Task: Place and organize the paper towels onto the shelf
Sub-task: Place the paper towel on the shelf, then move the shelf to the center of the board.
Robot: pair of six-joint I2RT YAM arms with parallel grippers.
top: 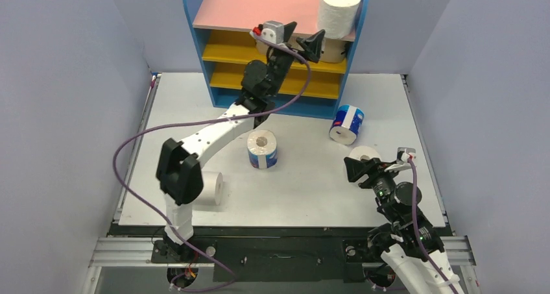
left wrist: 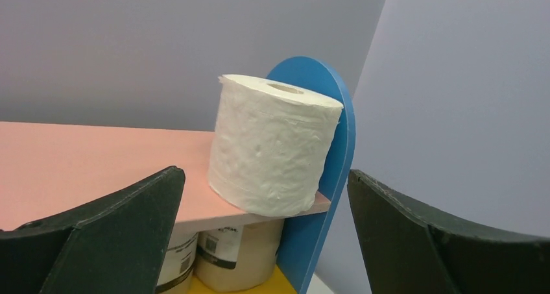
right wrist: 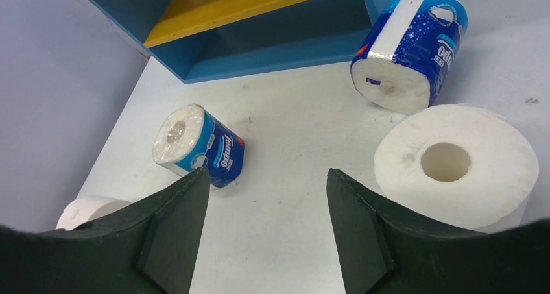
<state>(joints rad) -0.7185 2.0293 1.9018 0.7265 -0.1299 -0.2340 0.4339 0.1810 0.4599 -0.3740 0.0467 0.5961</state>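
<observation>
- From above: the left end effector hangs before the shelf, where a white roll stands on the pink top's right end. Placing looks done, and backing out comes next.
- Left wrist: jaws wide apart, nothing between. The roll sits right at the board's front edge, against the blue side panel (easily nudged).
- Right wrist: the right end effector is half-spread and empty over bare desk. A second white roll lies just beside it, likely the next pick, with a blue-wrapped roll crowding behind.
</observation>
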